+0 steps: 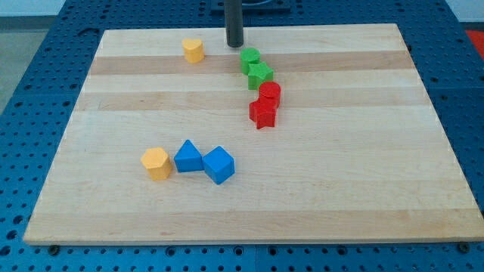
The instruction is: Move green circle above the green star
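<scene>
The green circle [249, 57] sits near the view's top centre, touching the green star [260, 74], which lies just below and right of it. My tip [235, 44] is a dark rod end just up and left of the green circle, close to it but apart.
A red circle [270, 93] and a red star [262, 113] lie in a chain below the green star. A yellow block [193, 51] is left of my tip. A yellow block [156, 163], a blue triangle [188, 156] and a blue cube [219, 165] sit at lower left on the wooden board [363, 151].
</scene>
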Tool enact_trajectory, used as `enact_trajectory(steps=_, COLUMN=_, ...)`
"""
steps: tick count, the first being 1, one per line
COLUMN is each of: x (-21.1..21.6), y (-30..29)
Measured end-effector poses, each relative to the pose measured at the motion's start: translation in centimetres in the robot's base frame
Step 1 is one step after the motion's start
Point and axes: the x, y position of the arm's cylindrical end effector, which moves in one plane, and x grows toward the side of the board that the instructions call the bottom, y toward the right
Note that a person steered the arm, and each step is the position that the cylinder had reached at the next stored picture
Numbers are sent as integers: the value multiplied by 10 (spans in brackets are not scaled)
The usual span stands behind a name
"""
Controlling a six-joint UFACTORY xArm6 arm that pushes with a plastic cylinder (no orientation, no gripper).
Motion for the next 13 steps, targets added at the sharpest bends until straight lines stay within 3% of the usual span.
enact_trajectory(steps=4, x=16, y=82)
enact_trajectory(steps=7, x=35, y=-21)
enact_trajectory(steps=13, x=57, y=20)
